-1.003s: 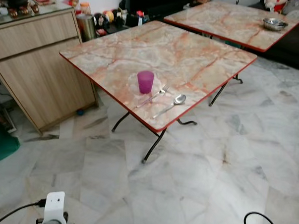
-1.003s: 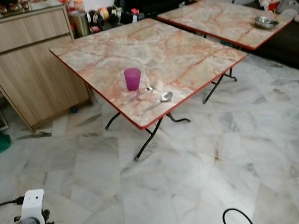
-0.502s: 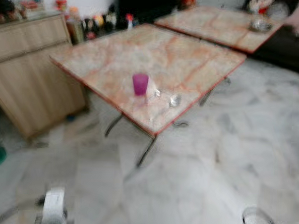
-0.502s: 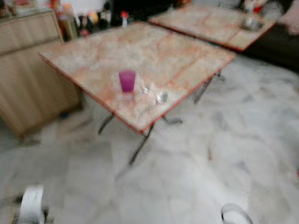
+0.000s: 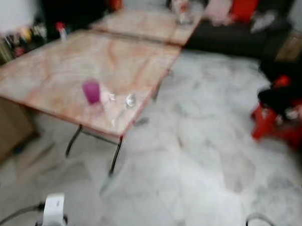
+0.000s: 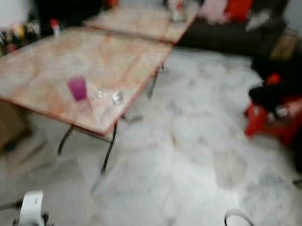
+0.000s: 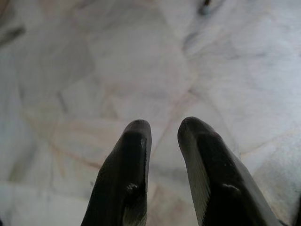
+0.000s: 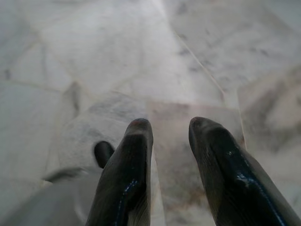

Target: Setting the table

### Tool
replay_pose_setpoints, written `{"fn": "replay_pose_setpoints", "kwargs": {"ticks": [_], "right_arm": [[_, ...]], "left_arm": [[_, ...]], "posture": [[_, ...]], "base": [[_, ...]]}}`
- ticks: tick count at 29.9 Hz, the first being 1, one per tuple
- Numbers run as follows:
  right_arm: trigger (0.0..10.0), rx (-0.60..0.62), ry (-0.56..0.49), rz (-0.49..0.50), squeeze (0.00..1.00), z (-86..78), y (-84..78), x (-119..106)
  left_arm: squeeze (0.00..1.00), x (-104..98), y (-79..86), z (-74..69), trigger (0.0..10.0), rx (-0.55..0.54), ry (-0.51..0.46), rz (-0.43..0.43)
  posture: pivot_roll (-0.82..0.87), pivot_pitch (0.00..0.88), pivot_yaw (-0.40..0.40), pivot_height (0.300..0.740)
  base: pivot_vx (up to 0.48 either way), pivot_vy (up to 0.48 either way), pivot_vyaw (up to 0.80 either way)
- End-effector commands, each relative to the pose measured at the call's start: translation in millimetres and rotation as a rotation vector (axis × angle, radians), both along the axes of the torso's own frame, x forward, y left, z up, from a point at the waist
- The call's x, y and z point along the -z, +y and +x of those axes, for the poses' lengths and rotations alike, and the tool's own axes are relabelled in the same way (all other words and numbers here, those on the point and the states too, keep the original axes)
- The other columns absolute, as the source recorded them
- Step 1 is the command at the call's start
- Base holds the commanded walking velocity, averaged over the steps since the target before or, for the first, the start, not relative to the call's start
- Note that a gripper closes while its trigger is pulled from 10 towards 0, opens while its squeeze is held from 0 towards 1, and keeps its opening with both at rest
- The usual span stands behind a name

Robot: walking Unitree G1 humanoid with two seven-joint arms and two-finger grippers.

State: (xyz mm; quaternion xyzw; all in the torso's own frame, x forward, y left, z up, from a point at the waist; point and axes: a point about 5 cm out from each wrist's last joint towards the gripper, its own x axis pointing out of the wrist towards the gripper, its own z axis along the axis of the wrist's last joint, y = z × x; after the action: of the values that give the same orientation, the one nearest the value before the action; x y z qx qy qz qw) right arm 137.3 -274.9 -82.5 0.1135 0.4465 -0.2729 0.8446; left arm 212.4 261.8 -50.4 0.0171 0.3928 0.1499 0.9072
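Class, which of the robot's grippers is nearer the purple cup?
Left. The left gripper hangs over the floor on the purple cup's side; the right gripper hangs over the floor on the far side.

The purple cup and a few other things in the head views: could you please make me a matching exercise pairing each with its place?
Things:
1. purple cup
2. red stool
3. dark sofa
4. left tool

Places:
A. over the bare marble floor
B. near table's front edge
C. on the floor, robot's right
D. behind the far table

Pairs: 1-B, 2-C, 3-D, 4-A
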Motion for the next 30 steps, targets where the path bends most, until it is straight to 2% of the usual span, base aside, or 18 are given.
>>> {"fn": "replay_pose_setpoints", "kwargs": {"ticks": [1, 5, 9, 17, 30], "right_arm": [[10.0, 0.004, 0.0, -0.005, 0.0, -0.4, -2.6, -0.8], [10.0, 0.003, 0.0, -0.005, 0.0, -0.3, -2.7, -0.9], [10.0, 0.003, 0.0, -0.005, 0.0, -0.1, -2.6, -0.9], [10.0, 0.004, -0.002, -0.005, 0.0, 0.0, -2.3, -0.9], [10.0, 0.005, -0.013, -0.01, 0.0, 0.6, -2.7, -1.5]], "left_arm": [[0.0, 1.2, -3.9, 0.4, 10.0, 0.005, 0.006, -0.004], [0.0, 1.3, -4.1, 0.4, 10.0, 0.0, 0.001, -0.009], [0.0, 1.1, -3.9, 0.6, 10.0, 0.002, 0.001, -0.005], [0.0, 0.7, -3.5, 0.9, 10.0, 0.003, -0.001, -0.001], [0.0, -0.1, -3.5, 1.5, 10.0, 0.003, -0.016, 0.002]], "posture": [[0.0, 0.057, 0.043, 0.74], [0.0, 0.056, 0.043, 0.74], [0.0, 0.054, 0.042, 0.74], [0.0, 0.053, 0.044, 0.74], [0.0, 0.05, 0.043, 0.74]], "base": [[0.0, 0.0, -0.78], [0.0, 0.0, -0.78], [0.0, 0.382, -0.78], [0.0, 0.0, -0.77], [0.0, 0.0, 0.0]]}}
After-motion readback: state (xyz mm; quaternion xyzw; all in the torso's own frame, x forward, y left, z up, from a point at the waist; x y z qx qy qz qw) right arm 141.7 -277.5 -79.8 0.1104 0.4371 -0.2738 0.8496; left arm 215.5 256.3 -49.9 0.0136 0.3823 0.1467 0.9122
